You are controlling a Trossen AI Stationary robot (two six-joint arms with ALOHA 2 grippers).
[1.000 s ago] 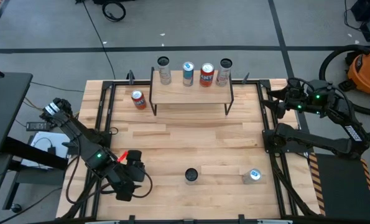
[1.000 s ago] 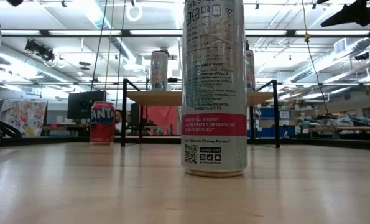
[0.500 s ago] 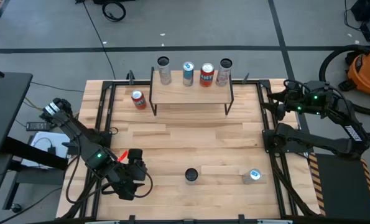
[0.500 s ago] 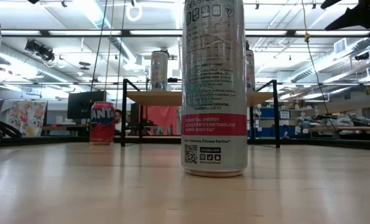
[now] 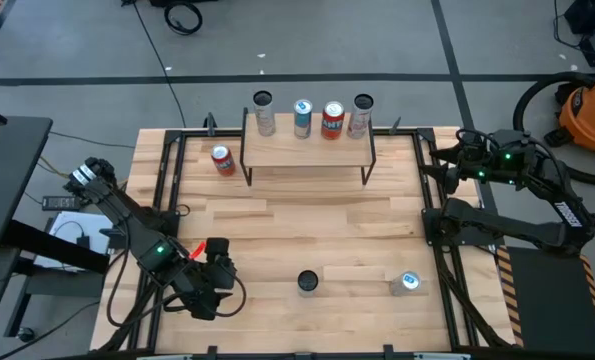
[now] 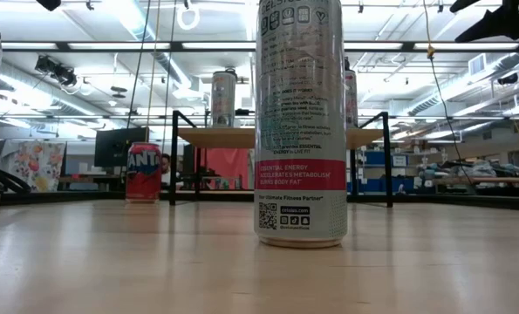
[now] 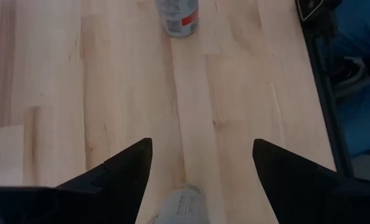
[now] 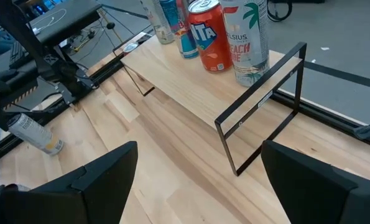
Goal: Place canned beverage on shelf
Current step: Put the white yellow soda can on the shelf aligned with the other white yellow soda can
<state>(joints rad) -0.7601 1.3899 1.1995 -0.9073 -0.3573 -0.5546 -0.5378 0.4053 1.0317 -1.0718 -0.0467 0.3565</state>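
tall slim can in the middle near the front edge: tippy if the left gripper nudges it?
Probably. The tall can stands upright on a narrow base, much taller than wide, so a high push likely topples it. Once down, its round body would probably roll on the bare table. The printed metal wall looks smooth, so the open left gripper may slip.

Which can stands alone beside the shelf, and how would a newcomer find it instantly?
Start at the shelf along the table's far edge, carrying four upright cans. Just off its left end, down on the tabletop, stands a short red can. It is the only red can not on the shelf; the two near-edge cans are silver.
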